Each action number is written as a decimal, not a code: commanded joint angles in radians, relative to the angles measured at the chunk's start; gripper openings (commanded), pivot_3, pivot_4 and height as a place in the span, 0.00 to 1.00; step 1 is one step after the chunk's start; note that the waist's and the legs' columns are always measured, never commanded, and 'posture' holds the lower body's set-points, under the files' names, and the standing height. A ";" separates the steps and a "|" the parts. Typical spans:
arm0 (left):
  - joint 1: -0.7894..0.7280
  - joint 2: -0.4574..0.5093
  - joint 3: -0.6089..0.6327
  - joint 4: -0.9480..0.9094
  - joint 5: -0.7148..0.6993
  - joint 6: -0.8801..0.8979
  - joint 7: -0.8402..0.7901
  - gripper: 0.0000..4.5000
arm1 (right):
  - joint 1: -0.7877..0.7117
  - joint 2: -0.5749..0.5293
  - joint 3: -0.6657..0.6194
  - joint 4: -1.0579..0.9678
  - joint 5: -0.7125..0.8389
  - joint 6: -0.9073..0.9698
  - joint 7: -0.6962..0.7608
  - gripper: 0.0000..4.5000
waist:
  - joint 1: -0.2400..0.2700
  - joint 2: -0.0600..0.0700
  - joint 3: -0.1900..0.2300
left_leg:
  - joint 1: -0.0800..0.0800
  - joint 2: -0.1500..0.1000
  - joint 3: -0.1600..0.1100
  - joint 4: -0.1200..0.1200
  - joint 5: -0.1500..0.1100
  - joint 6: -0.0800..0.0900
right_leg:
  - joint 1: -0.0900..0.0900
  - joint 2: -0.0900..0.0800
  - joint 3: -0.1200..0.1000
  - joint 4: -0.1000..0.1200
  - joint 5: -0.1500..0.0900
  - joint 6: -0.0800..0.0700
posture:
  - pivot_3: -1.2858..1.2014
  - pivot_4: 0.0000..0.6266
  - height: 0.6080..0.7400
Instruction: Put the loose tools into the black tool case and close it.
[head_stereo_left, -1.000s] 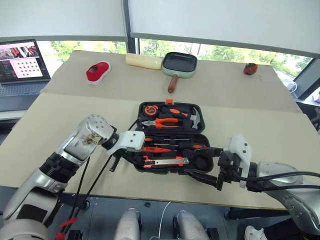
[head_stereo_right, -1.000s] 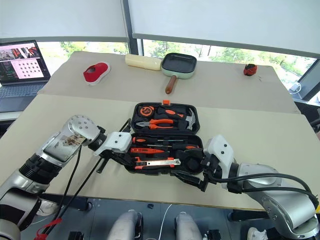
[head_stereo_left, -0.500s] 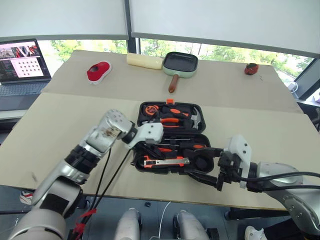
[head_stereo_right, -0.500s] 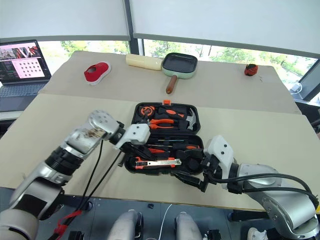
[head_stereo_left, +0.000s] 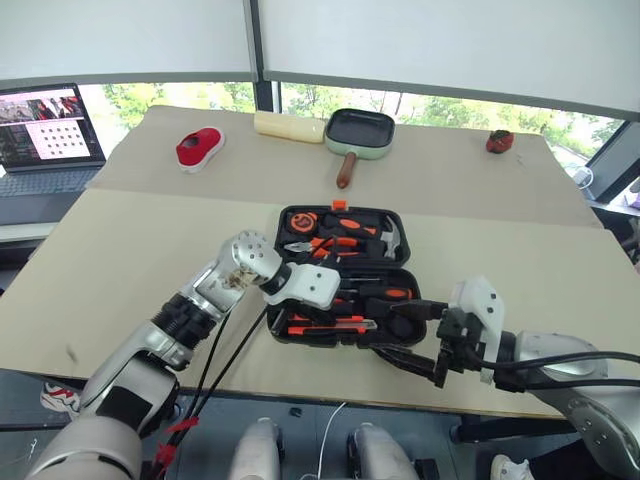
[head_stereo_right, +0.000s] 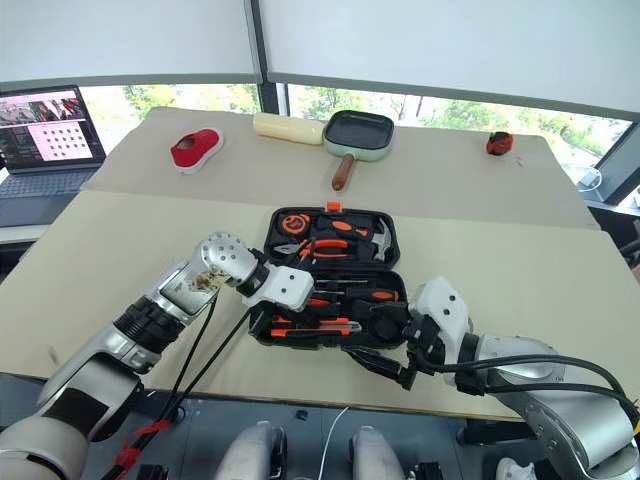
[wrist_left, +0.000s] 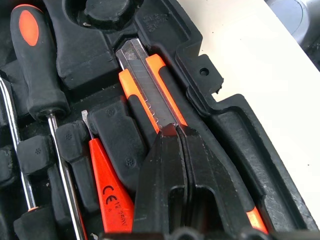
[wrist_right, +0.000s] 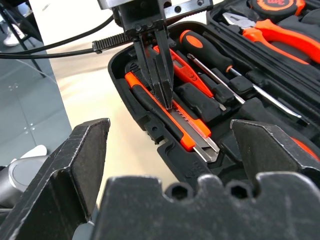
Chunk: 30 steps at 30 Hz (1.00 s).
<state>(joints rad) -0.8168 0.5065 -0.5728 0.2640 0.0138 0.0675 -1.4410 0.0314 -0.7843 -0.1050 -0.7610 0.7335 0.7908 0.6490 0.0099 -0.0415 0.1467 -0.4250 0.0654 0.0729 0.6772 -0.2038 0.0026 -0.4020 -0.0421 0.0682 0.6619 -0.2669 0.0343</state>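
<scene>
The black tool case lies open in the middle of the table. Its near half holds an orange-black utility knife, a screwdriver, an orange tester pen and an empty round recess. My left gripper is shut, its tips resting on the utility knife in the front slot. Just off the case's front right corner, my right gripper stands wide open with nothing between its fingers. Pliers, a hammer and a tape measure sit in the far half.
A green frying pan and a cream roll lie at the back of the table. A red object is at the back left and a small red thing at the back right. A laptop stands far left.
My left gripper has swung right from the case's left edge, over the near half, and come down onto the utility knife. The right arm has stayed still.
</scene>
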 joint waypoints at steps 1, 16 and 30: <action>0.023 0.001 -0.009 0.066 0.051 0.022 0.021 0.02 | 0.000 -0.006 -0.039 -0.030 0.022 -0.008 -0.001 1.00 | 0.000 0.000 0.000 | 0.000 0.000 0.000 0.000 0.000 0.000 | 0.000 0.000 0.000 0.000 -0.001 0.001 | 0.52 0.24 1.00; 0.049 0.112 0.434 -0.285 -0.505 0.527 -0.035 0.87 | 0.570 0.054 -0.669 -0.026 0.027 0.013 0.025 1.00 | -0.005 0.002 0.001 | -0.006 0.000 -0.003 -0.001 -0.001 0.002 | -0.004 -0.001 -0.002 -0.001 -0.001 0.000 | 0.52 0.24 1.00; 0.108 0.155 0.374 -0.401 -0.496 0.472 -0.050 0.99 | 0.222 -0.069 -0.210 0.231 -0.239 -0.089 0.023 1.00 | -0.022 0.003 0.001 | -0.005 -0.001 -0.002 -0.003 -0.001 0.002 | -0.003 -0.001 0.000 -0.004 -0.003 0.002 | 0.52 0.24 1.00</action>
<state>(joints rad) -0.7097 0.6484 -0.1981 -0.0958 -0.4917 0.5666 -1.4919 0.2873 -0.8437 -0.3604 -0.5707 0.5443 0.7394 0.6740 -0.0125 -0.0388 0.1482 -0.4297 0.0646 0.0713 0.6744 -0.2045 0.0042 -0.4049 -0.0429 0.0682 0.6577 -0.2701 0.0358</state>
